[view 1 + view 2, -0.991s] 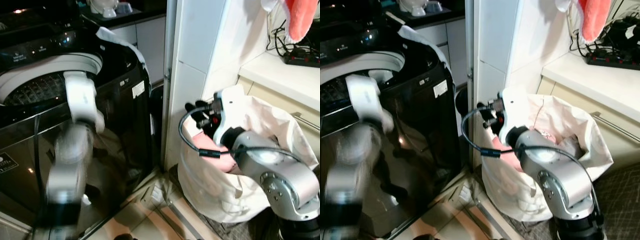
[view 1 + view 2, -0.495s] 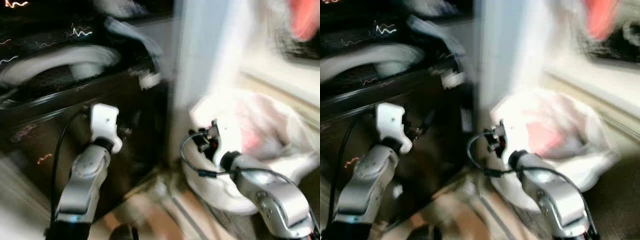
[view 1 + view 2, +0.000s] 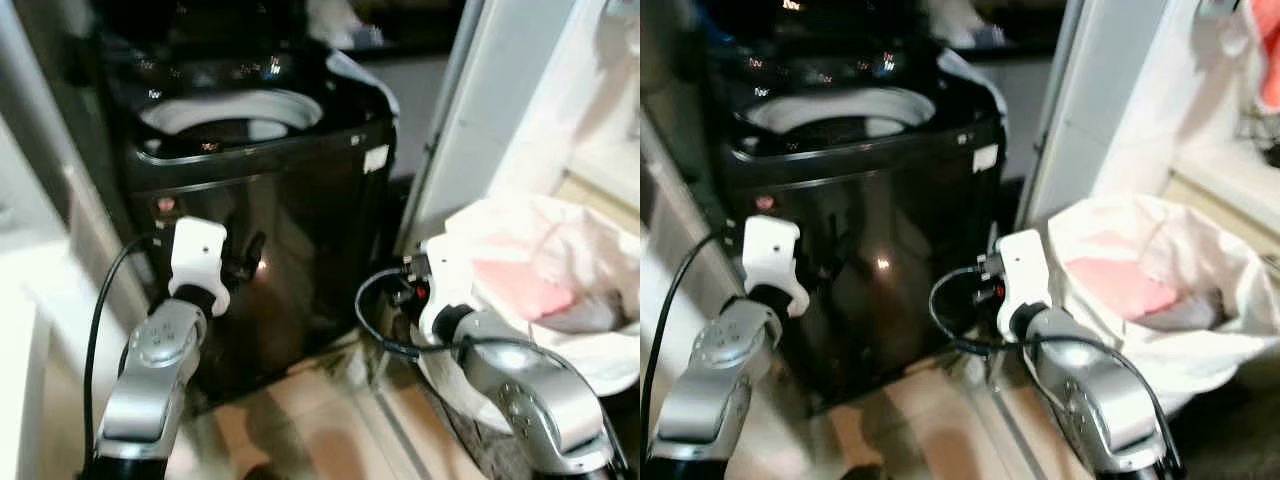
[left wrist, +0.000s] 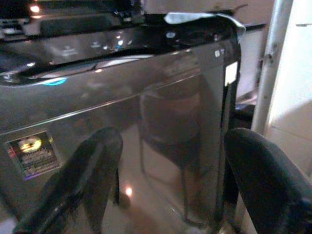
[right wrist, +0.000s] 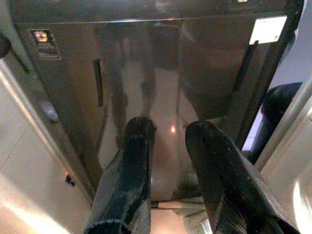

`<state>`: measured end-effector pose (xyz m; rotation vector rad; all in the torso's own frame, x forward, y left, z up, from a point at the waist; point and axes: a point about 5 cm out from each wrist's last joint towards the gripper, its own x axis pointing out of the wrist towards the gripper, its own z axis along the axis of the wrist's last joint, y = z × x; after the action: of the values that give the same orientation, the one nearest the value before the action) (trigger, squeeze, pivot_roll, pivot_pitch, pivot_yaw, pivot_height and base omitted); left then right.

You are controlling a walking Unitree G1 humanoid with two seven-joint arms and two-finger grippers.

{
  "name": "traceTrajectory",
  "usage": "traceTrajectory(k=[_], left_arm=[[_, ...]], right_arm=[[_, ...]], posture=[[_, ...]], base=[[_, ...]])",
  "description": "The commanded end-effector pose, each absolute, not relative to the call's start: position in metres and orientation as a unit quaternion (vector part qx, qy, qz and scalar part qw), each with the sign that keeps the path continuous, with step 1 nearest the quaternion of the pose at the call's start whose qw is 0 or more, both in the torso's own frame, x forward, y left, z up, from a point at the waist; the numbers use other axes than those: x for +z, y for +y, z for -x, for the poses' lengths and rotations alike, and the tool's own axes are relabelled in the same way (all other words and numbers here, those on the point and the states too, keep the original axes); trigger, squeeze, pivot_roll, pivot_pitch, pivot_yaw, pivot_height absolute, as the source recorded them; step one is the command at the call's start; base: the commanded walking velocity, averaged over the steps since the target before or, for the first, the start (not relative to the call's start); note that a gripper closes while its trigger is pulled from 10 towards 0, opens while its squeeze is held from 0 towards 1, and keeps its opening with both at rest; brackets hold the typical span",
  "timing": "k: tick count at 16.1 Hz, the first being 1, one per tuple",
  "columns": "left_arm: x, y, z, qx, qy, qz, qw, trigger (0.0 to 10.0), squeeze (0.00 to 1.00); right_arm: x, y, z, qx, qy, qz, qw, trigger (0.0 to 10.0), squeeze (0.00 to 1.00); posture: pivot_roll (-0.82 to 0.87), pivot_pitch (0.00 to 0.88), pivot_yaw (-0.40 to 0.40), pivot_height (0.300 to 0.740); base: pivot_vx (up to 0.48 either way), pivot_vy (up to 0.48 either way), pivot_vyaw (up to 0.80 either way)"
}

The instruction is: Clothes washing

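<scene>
Left gripper (image 4: 170,180) spread wide before washing machine (image 3: 290,200).

Open top of washing machine (image 3: 230,115) unobstructed from above; glossy black front panel (image 4: 146,126) directly ahead of left gripper (image 4: 170,170) and right gripper (image 5: 168,146), both with fingers apart and holding nothing. Narrow gap between machine side and white wall panel (image 3: 470,110), the white laundry bag (image 3: 560,260) with pink cloth (image 3: 520,288) on top to the right of the panel. Bare tiled floor (image 3: 320,420) between the two arms.
</scene>
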<state>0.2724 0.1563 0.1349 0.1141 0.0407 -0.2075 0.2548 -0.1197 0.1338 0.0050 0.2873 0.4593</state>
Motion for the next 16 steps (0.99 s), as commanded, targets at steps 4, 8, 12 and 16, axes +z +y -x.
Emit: traceTrajectory(k=[4, 8, 12, 16], left_arm=[[0.136, 0.149, -0.271, -0.112, 0.021, -0.067, 0.991, 10.0, 0.0], [0.118, 0.158, -0.269, -0.098, 0.058, -0.045, 0.992, 10.0, 0.0], [0.07, 0.164, -0.271, -0.081, 0.132, -0.041, 0.987, 10.0, 0.0], [0.006, 0.179, -0.249, -0.093, 0.262, -0.059, 0.959, 10.0, 0.0]], right_arm=[[0.129, -0.126, -0.256, 0.225, 0.141, 0.014, 0.964, 10.0, 0.0], [0.102, -0.128, -0.25, 0.227, 0.202, -0.012, 0.953, 10.0, 0.0], [0.047, -0.135, -0.242, 0.178, 0.274, -0.028, 0.945, 10.0, 0.0], [-0.013, -0.132, -0.222, 0.173, 0.371, -0.005, 0.913, 10.0, 0.0]], posture=[[0.02, 0.0, 0.01, 0.74], [0.02, 0.0, 0.013, 0.74], [0.04, 0.0, 0.001, 0.74], [0.05, 0.0, 0.013, 0.74]], base=[[0.0, -0.48, 0.8], [0.0, -0.24, 0.4], [-0.242, 0.0, 0.0], [-0.329, 0.0, 0.0]])
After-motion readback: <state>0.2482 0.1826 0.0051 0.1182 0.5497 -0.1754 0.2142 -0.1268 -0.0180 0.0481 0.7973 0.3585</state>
